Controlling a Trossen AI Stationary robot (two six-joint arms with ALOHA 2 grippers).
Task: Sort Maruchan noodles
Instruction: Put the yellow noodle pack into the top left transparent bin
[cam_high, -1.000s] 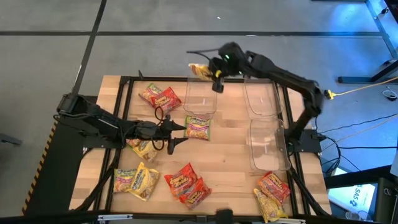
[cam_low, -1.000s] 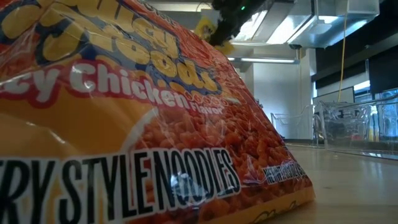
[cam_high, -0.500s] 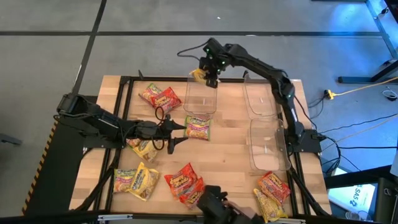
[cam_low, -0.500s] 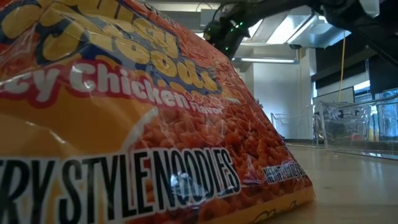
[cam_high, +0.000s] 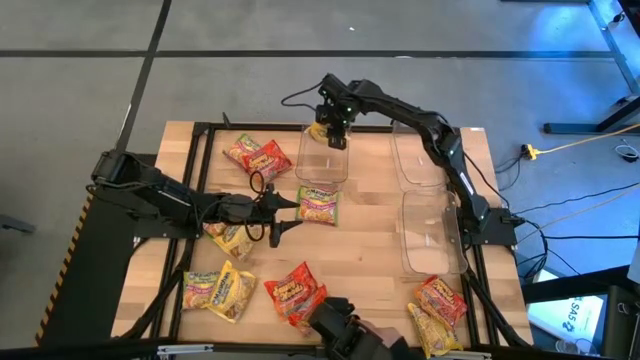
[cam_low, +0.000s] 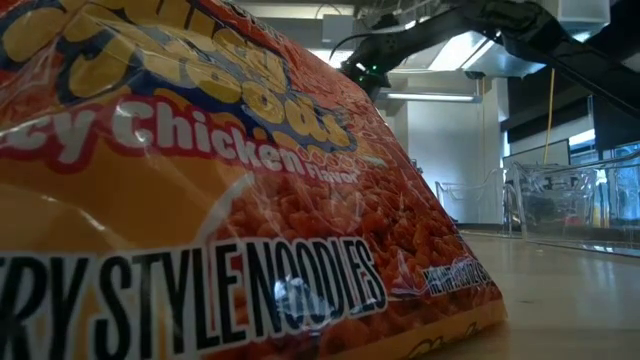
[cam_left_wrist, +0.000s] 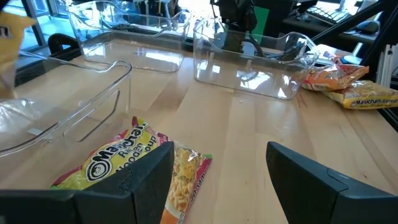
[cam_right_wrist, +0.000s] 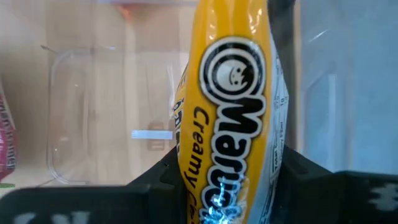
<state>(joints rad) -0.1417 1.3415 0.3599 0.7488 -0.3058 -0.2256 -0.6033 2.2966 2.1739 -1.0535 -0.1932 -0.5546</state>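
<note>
Packets on the table number eleven (twelfth held aloft).

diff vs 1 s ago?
The right gripper, shut on the yellow packet, came down over the clear bin. The left gripper stayed open by the green packet.

The right claw pinches a yellow noodle packet above a clear bin on the wooden surface.

Wooden table, noodle packets, clear bins
</note>
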